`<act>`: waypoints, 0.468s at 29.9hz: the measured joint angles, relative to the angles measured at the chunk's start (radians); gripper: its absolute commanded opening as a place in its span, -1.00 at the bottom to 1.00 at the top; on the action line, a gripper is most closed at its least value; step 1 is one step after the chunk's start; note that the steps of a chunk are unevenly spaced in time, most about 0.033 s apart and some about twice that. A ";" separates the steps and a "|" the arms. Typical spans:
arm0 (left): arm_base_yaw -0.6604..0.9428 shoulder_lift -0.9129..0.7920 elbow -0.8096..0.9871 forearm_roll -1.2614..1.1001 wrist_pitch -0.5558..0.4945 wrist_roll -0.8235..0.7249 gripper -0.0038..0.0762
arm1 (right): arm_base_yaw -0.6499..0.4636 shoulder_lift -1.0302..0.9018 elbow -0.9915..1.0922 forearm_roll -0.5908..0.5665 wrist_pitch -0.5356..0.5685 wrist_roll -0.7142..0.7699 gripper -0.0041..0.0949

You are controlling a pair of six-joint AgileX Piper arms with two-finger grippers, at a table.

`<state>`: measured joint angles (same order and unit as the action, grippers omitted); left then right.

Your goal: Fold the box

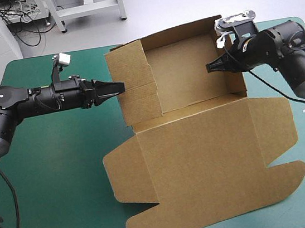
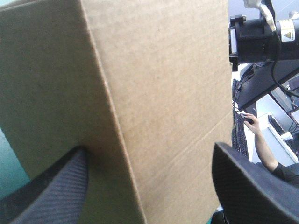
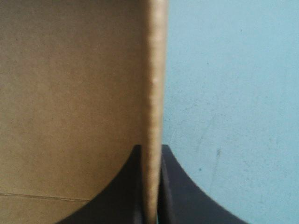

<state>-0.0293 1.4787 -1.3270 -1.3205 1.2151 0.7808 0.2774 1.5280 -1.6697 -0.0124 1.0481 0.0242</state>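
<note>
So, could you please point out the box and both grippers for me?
box [image 1: 204,163], high view, on the flat lid panel.
left gripper [image 1: 119,87], high view, fingertips at the box's left wall.
right gripper [image 1: 211,66], high view, fingertips at the box's right wall.

Pretty much all matt stuff here
The box [image 1: 203,158] was plain brown board, dull and a bit fibrous, with a rough cut edge up close. The teal-green cover [image 1: 54,177] looked smooth and matt, faintly speckled. The left gripper [image 2: 150,148] had black fingers [image 2: 51,196] with a fine woven texture and a soft sheen.
</note>
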 measured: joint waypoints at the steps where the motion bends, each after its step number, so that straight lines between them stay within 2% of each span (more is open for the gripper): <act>1: 0.000 0.000 0.000 -0.001 0.000 0.000 0.35 | 0.000 0.000 0.000 0.000 0.001 0.007 -0.96; 7: 0.000 0.000 0.000 0.067 -0.008 -0.135 0.27 | 0.000 0.000 0.000 0.000 0.002 0.056 -0.96; 14: -0.007 -0.019 -0.008 0.171 -0.099 -0.243 0.27 | 0.035 0.000 0.001 -0.004 -0.026 0.075 -0.96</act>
<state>-0.0364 1.4599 -1.3354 -1.1497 1.1163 0.5379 0.3123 1.5280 -1.6688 -0.0164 1.0223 0.0994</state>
